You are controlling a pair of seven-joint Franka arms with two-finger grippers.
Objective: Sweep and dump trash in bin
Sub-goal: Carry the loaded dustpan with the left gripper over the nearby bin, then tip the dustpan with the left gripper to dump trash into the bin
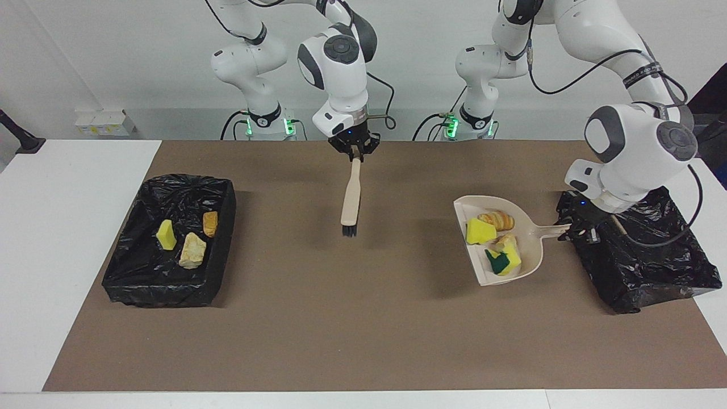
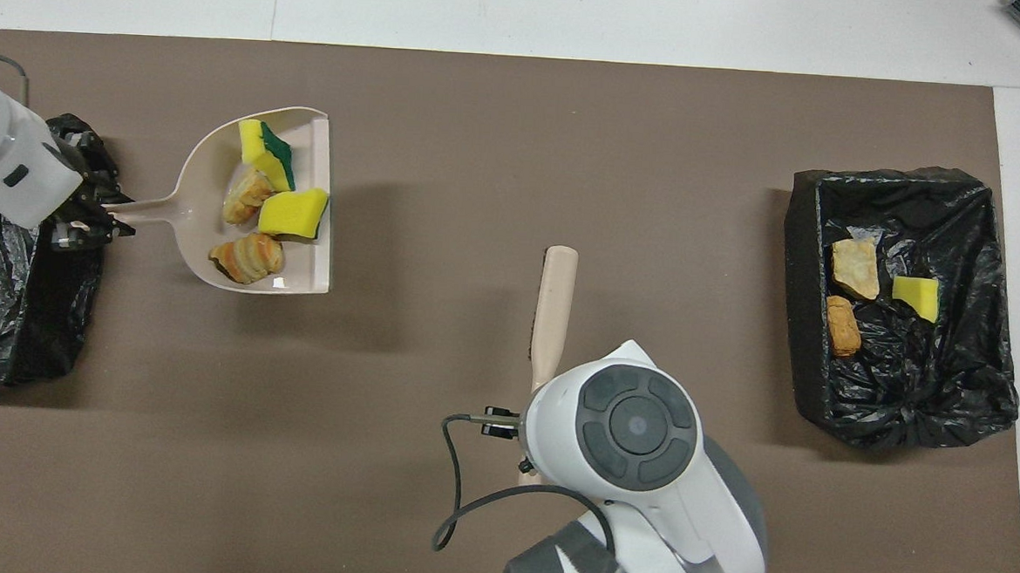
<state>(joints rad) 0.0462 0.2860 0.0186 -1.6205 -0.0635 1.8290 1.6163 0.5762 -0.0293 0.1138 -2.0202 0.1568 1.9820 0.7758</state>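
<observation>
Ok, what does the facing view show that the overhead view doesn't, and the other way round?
Only the facing view shows the right pincer shut on the brush handle's top end, with the black bristles hanging clear over the brown mat, plus both arm bases.

Only the overhead view shows the whole pan floor of the dustpan from straight above; there the right arm's wrist hides its pincer.

Both show the left pincer shut on the dustpan handle at the edge of one black bin, four trash pieces in the pan, and three in the other bin.
</observation>
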